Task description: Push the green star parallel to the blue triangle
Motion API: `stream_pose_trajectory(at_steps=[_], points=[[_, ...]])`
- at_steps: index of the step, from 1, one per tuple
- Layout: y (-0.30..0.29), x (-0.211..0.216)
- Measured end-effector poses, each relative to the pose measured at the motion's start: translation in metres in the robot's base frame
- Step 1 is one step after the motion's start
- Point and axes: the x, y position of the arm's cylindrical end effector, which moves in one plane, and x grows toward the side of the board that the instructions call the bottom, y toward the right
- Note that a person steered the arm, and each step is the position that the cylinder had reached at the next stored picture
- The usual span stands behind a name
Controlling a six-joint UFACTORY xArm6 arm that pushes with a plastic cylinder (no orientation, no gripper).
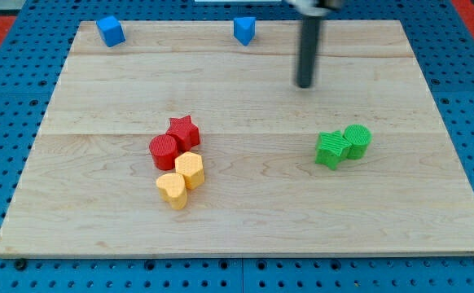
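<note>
Green star (331, 149) sits right of bench centre, touching green cylinder (357, 139) on its right side. Tip (305, 84) up-view and slightly left of star, well apart, nothing touched. No hand here, just bare rod, holding nothing. Blue triangle (244, 30) near top edge, left of tip. Probably needs tip brought below star to drive it up-view, peeling off cylinder. Bench (432, 203) wooden

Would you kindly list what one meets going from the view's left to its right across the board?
Blue cube → red cylinder → yellow heart → red star → yellow block → blue triangle → my tip → green star → green cylinder.
</note>
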Motion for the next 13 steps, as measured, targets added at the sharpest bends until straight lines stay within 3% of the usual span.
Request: stream_pose_trajectory(at_steps=[2,5,6,7,9,10,12,13], points=[[0.042,0.128],[-0.1,0.18],[-0.096,0.131],[-0.053,0.106],[-0.014,0.131],[-0.008,0.119],[0.047,0.016],[0.018,0.014]])
